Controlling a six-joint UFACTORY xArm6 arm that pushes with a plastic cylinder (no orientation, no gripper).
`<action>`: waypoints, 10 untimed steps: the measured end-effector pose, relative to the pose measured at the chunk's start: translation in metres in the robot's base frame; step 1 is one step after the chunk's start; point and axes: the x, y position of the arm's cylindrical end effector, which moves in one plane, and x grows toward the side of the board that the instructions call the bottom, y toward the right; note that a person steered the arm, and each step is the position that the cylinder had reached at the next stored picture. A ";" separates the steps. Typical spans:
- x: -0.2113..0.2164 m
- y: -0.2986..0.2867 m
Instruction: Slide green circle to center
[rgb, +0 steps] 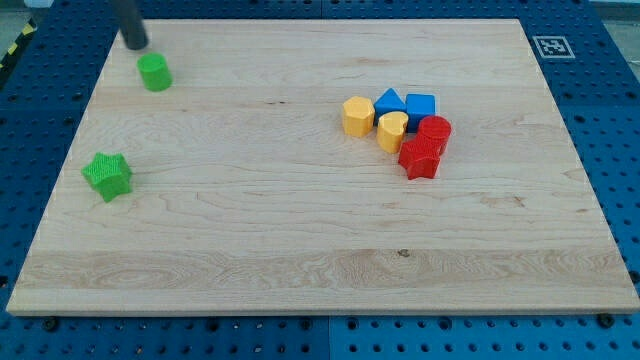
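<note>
The green circle (155, 72) sits near the top left corner of the wooden board (250, 230). My tip (136, 45) is just up and to the left of it, a small gap apart. The rod comes down from the view's top edge. A green star (107, 175) lies at the board's left side, well below the circle.
A tight cluster sits right of centre: a yellow hexagon (357, 115), a blue triangle (390, 101), a blue cube (421, 106), a yellow heart (392, 130), a red circle (434, 131) and a red star (420, 158). A blue pegboard table surrounds the board.
</note>
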 end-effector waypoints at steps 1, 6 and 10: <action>0.026 -0.006; 0.052 0.050; 0.056 0.070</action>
